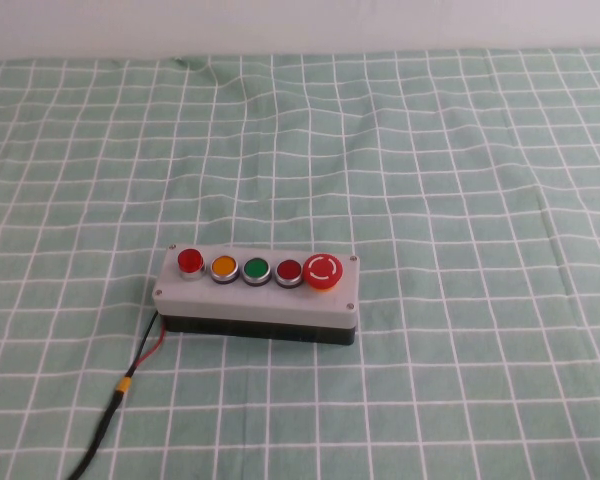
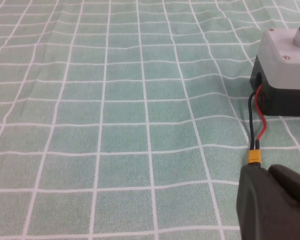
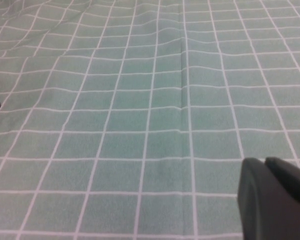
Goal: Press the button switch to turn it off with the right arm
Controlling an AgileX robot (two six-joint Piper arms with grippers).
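The button switch (image 1: 257, 295) is an oblong light-grey box on a black base, lying on the green checked cloth in the middle of the high view. Its top carries a red lamp (image 1: 190, 262), orange, green and red buttons, and a large red mushroom button (image 1: 322, 271). One end of it shows in the left wrist view (image 2: 285, 75), with its red-black cable (image 2: 256, 125). My left gripper (image 2: 267, 170) is shut and empty, low over the cloth beside the cable's yellow connector (image 2: 253, 157). My right gripper (image 3: 264, 161) is shut and empty over bare cloth; only a bit of the switch's black base shows at the left edge of its view.
The cable (image 1: 120, 395) runs from the switch's left end toward the near left corner of the table. The green checked cloth (image 1: 460, 180) covers the whole table, with slight wrinkles at the back. Only the tip of my left gripper shows in the high view, at the lower-left corner.
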